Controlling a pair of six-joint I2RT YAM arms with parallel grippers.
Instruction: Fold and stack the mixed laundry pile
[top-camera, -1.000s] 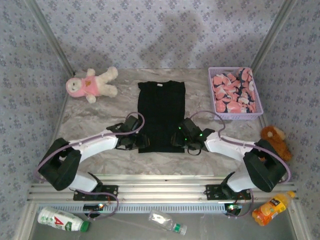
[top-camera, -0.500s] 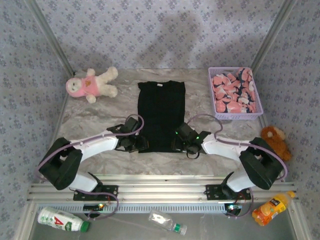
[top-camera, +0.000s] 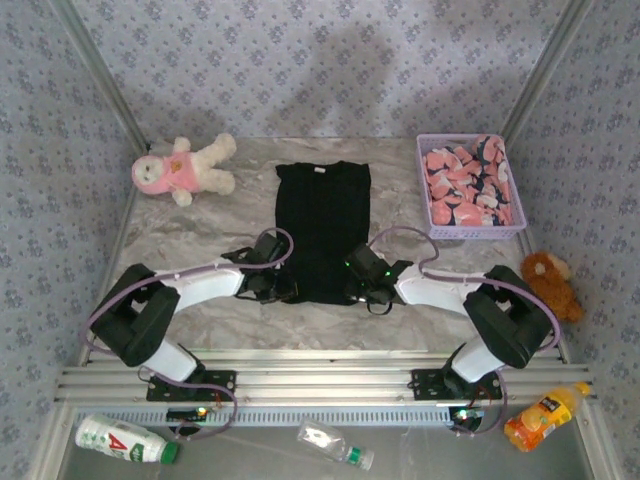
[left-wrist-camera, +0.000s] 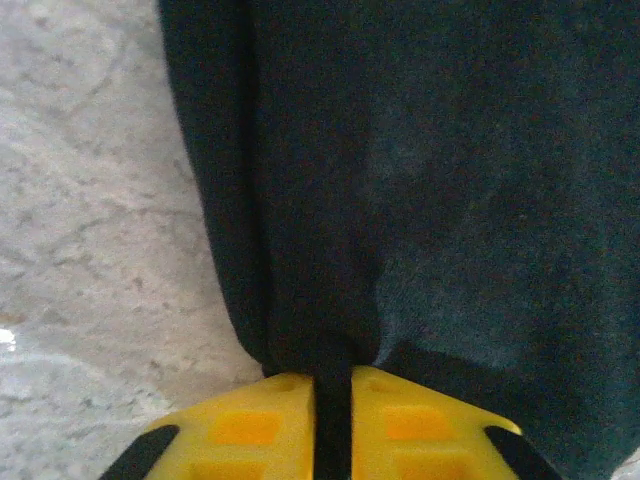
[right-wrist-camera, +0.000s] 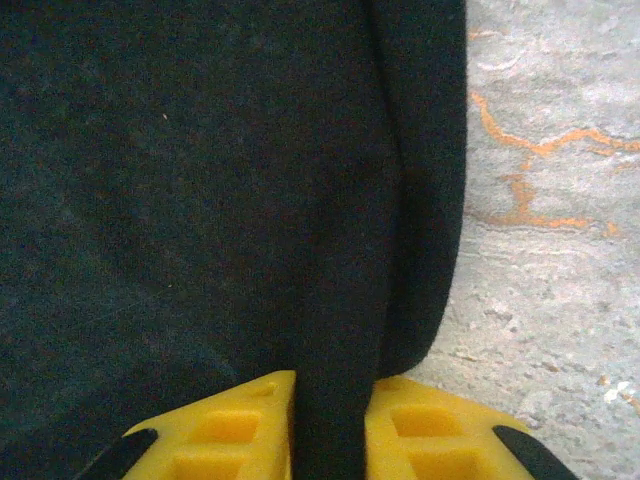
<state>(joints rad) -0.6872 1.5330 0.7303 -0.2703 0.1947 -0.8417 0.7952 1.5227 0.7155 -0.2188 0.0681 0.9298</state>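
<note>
A black T-shirt (top-camera: 322, 225) lies flat in the middle of the marble table, sleeves folded in, collar at the far end. My left gripper (top-camera: 283, 290) sits at its near left corner, and the yellow fingers (left-wrist-camera: 240, 425) are shut on a pinch of the black T-shirt (left-wrist-camera: 420, 180). At the near right corner my right gripper (top-camera: 360, 292) has its yellow fingers (right-wrist-camera: 225, 430) shut on a fold of the black T-shirt (right-wrist-camera: 200, 170). The pink printed garment (top-camera: 466, 185) lies bunched in the lavender basket (top-camera: 477, 231) at the back right.
A pink-and-white plush toy (top-camera: 183, 167) lies at the back left. A brown plush (top-camera: 552, 284) sits at the right table edge. Below the table's front rail lie a white bottle, a clear bottle (top-camera: 125, 440) (top-camera: 334, 446) and an orange juice bottle (top-camera: 540, 416).
Both grippers have come down at the shirt's near corners and gone from open to shut on the hem. The shirt itself has not moved.
</note>
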